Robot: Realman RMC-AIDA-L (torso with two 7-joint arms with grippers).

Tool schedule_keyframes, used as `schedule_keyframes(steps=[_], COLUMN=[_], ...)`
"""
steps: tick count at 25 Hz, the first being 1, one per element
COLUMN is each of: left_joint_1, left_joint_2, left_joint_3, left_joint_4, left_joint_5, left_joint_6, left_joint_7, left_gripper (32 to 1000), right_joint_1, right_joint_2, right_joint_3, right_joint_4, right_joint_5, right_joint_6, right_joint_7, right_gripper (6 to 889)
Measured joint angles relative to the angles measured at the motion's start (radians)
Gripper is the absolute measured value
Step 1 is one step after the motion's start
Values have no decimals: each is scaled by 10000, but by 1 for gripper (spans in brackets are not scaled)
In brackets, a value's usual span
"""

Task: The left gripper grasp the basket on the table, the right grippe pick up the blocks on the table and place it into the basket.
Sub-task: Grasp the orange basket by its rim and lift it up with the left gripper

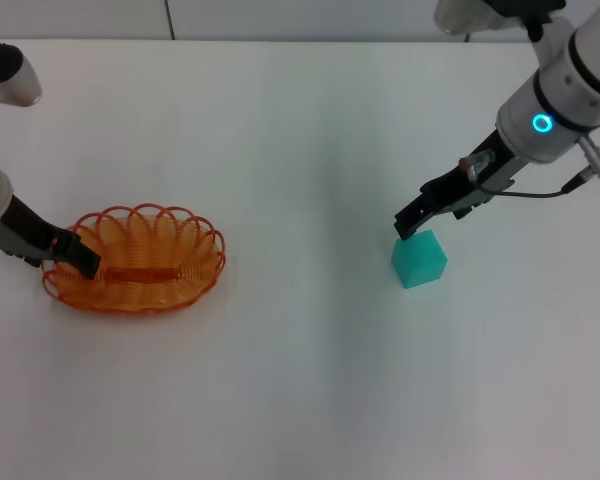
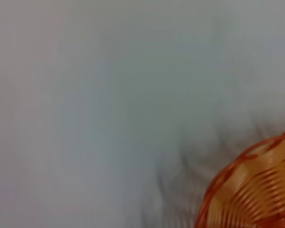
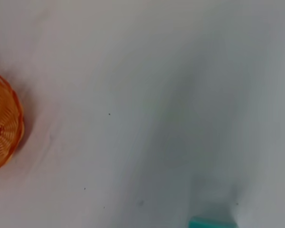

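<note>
The orange wire basket sits on the white table at the left. My left gripper reaches in from the left edge and hangs open at the basket's near-left rim. The left wrist view shows only a part of the basket. The teal-green block rests on the table at the right. My right gripper hangs open just behind and above the block, not touching it. In the right wrist view a sliver of the block shows at one edge and part of the basket at another.
Bare white tabletop lies between the basket and the block. The table's far edge runs along the top of the head view. A thin cable loops beside the right wrist.
</note>
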Motion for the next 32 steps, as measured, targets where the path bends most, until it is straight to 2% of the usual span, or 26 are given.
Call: schedule_keyframes(steps=[4, 11, 18, 20, 29, 32], left_joint_1=[-13, -23, -86, -171, -175, -178], left_joint_2=[-60, -76, -66, -6, 11, 23], left_joint_3=[1, 0, 0, 1, -21, -42], left_joint_4=[-14, -32, -303, -557, -546, -544], left_joint_5=[-2, -5, 66, 12, -264, -269], left_joint_6=[93, 118, 286, 330, 267, 260], left_joint_7=[31, 39, 25, 36, 359, 404], left_gripper=[798, 798, 797, 797, 419, 354], right_joint_1=[-11, -76, -105, -112, -200, -200], right_joint_2=[0, -1, -16, -19, -47, -47], right_joint_3=[0, 0, -1, -1, 0, -1], right_joint_4=[9, 10, 10, 9, 9, 9], right_joint_5=[-1, 161, 232, 235, 249, 257], right_joint_6=[-15, -33, -58, -64, -153, -153], right_joint_7=[-2, -16, -28, -28, -29, -28], right_gripper=[879, 879, 879, 879, 879, 879])
